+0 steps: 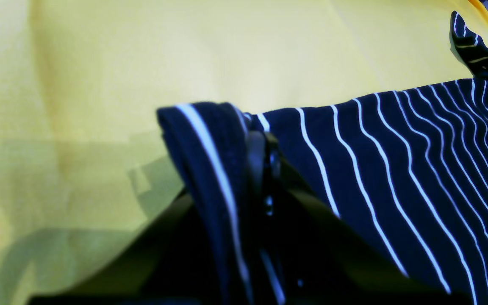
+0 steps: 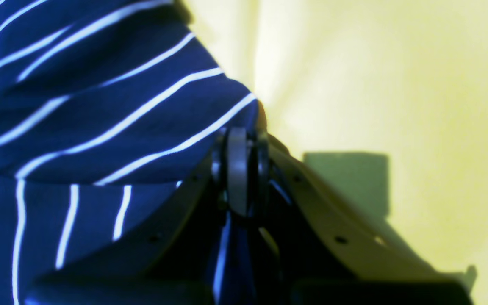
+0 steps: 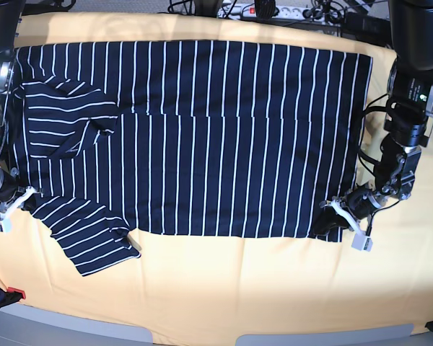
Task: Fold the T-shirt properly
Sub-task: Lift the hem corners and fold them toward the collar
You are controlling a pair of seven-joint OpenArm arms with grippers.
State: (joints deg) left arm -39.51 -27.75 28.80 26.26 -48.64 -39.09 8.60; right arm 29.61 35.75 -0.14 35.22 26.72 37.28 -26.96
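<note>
Clearly the T-shirt (image 3: 202, 137) is lying soft and limp across the yellow cloth (image 3: 224, 288). Nearest me, the left gripper (image 3: 330, 215) is pinching its hem corner, while the right gripper (image 3: 18, 196) is closing on the sleeve-side edge; corners look best for lifting.

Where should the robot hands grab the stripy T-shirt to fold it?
By a hem corner and the sleeve-side edge of the T-shirt, coming in low from each side edge. It lies flat, so only edges offer a pinch. The left gripper is shut on the corner and the right gripper is closing on the sleeve-side edge.
</note>
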